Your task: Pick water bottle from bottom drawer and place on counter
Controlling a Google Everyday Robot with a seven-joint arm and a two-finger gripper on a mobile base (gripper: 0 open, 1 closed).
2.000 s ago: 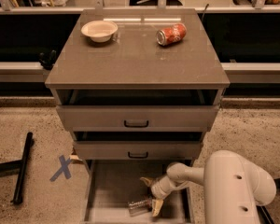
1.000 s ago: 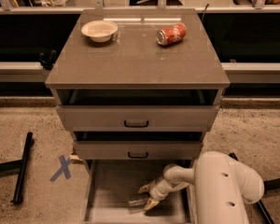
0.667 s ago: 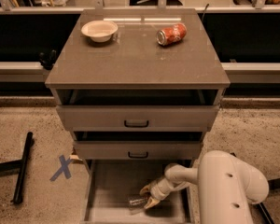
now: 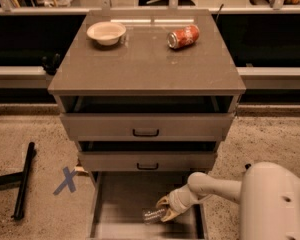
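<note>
Locate water bottle [image 4: 151, 215] at lower centre, long axis left-right above bottom drawer [image 4: 119, 196] floor, right end inside closed tool [image 4: 162, 209].

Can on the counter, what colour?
The can is red, clearest in camera view; the claw is in the bottom drawer by the water bottle.

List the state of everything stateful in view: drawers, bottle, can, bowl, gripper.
bottom drawer: pulled open
middle drawer: looks slightly open
top drawer: looks slightly open
water bottle: held in the gripper, being lifted off the bottom drawer floor
gripper: down in the bottom drawer, at the water bottle's right end
soda can: on its side on the counter
bowl: upright on the counter
</note>
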